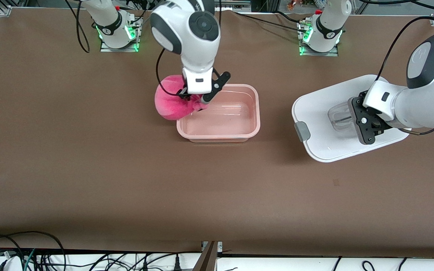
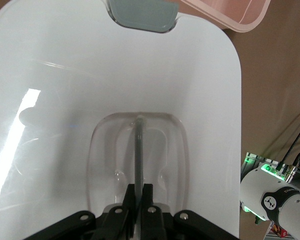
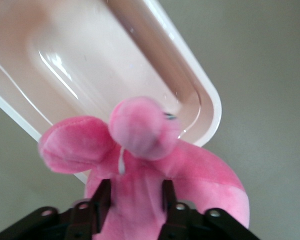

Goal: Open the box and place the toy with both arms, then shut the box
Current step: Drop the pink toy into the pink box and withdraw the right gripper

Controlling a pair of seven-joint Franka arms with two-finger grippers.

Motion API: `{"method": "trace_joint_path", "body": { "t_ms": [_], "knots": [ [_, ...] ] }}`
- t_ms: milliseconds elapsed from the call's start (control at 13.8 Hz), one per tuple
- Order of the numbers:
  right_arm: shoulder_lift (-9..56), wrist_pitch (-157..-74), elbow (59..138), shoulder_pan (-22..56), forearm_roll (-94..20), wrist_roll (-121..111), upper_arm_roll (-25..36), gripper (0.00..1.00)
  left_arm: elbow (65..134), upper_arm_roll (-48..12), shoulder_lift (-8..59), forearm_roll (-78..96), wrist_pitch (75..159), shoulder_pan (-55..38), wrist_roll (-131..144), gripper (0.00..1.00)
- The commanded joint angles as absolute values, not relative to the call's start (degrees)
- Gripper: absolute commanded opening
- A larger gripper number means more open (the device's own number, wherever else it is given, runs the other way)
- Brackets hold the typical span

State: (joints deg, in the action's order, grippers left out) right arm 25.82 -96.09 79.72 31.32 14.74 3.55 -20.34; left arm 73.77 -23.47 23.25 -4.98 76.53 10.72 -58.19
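The right gripper (image 1: 195,98), fingers pressed on the round bright-pink plush toy (image 1: 171,99), hangs it over the open translucent pink plastic tub's (image 1: 252,124) rim, while the left gripper (image 2: 139,192) pinches the white lid's (image 1: 315,109) clear handle (image 2: 140,145).

box (image 1: 219,130): translucent pink tub, open, upright on bench, nothing inside | lid (image 1: 326,113): white, off the tub, well apart toward left arm's end, grey side clip (image 1: 302,131), clear recessed handle (image 2: 138,150) pinched by fingers (image 2: 148,200) | toy (image 1: 171,101): bright-pink plush, over the tub's rim at right arm's end, between fingers (image 3: 102,197)
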Motion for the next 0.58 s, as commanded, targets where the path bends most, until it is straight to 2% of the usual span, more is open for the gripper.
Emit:
{"method": "trace_joint_path", "body": {
  "t_ms": [0,363,508],
  "knots": [
    [26.5,-94.3,73.8,33.4,15.1,12.3,-20.2,1.00,73.8,-24.0,22.9,-6.3,76.6,11.2,-59.6,0.00],
    [25.8,-88.0,68.4,32.9,15.1,13.9,-19.9,1.00,73.8,-24.1,22.9,-6.4,76.6,10.9,-59.5,0.00],
    [23.9,-86.5,68.3,30.5,14.9,14.1,-15.0,1.00,73.8,-24.3,22.8,-6.4,76.6,11.1,-59.1,0.00]
  ]
}}
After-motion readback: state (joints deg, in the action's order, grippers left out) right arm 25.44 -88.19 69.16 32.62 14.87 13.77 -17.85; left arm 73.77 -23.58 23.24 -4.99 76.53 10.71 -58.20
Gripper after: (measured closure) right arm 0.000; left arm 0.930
